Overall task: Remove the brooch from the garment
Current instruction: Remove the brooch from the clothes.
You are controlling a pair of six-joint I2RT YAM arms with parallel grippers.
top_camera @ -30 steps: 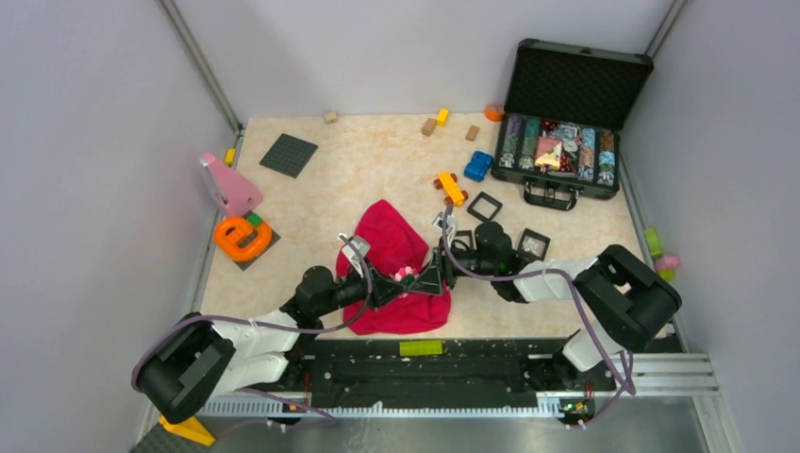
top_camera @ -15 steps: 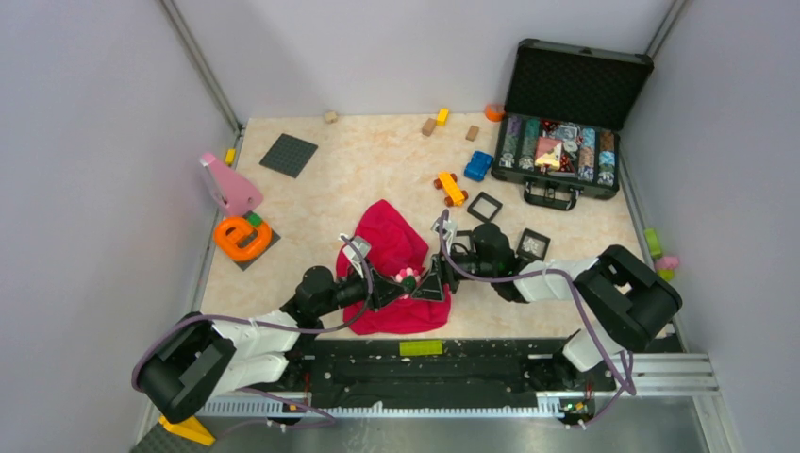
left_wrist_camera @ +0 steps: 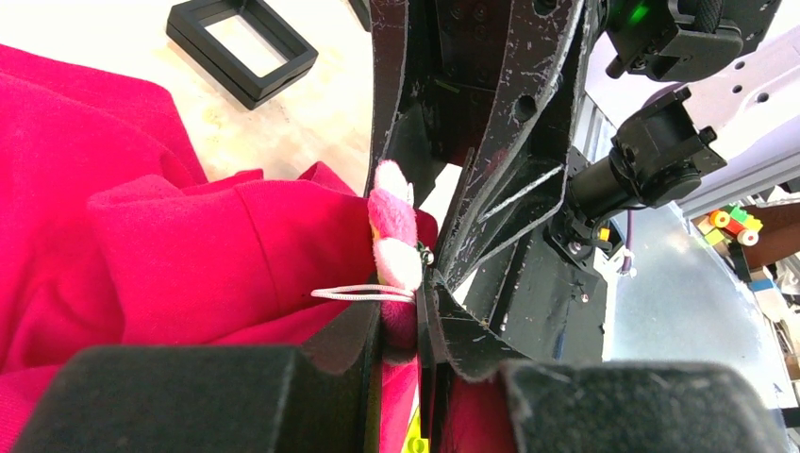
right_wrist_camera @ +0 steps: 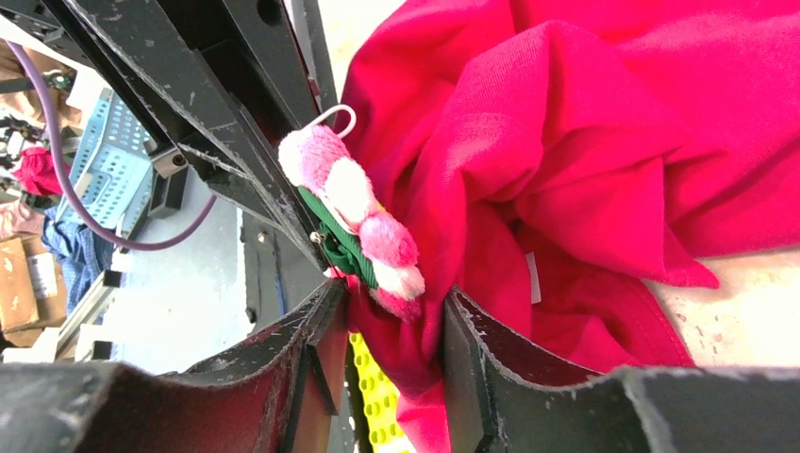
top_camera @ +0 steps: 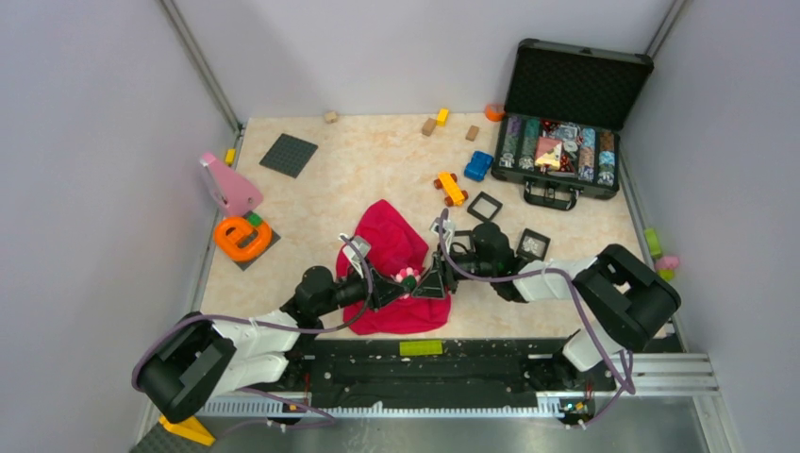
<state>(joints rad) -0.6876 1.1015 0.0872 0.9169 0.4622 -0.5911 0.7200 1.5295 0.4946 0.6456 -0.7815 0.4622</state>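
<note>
I am watching the left claw (left_wrist_camera: 401, 311): its jaws are sitting nearly together, pinching the brooch (left_wrist_camera: 396, 231) by its edge. The right claw (right_wrist_camera: 394, 293) is standing partway apart, straddling the brooch's lower edge and a fold of cloth. Both inner faces are looking close to contact, but I cannot tell whether they are pressing. The two claws are meeting tip to tip over the near part of the garment, with the brooch between them.

Fingers: black hard plastic, scuffed and scratched.

Brooch: one, showing edge-on, riding on the garment at the near middle of the tabletop (top_camera: 377, 160). Fuzzy plush, with rounded pink and white lobes. A green backing (right_wrist_camera: 344, 241) is showing behind it, and a thin white wire loop (left_wrist_camera: 363, 293) is poking out at its rim.

Garment: one, bright magenta-red soft cloth, lying crumpled in a heap. The tabletop under it is showing as beige and marbled.

Farther out I am counting:
- two black square frames (top_camera: 484, 206) clearly
- two toy cars, one orange-yellow car (top_camera: 451, 188) and one blue car (top_camera: 478, 165)
- three tan wooden blocks (top_camera: 428, 125)
- two yellow blocks (top_camera: 441, 116)
- one dark grey flat plate (top_camera: 288, 154)
- one orange ring toy (top_camera: 242, 236)
- one pink piece (top_camera: 228, 184)
- one open black case (top_camera: 575, 80) with rows of chips, at the far right
</note>
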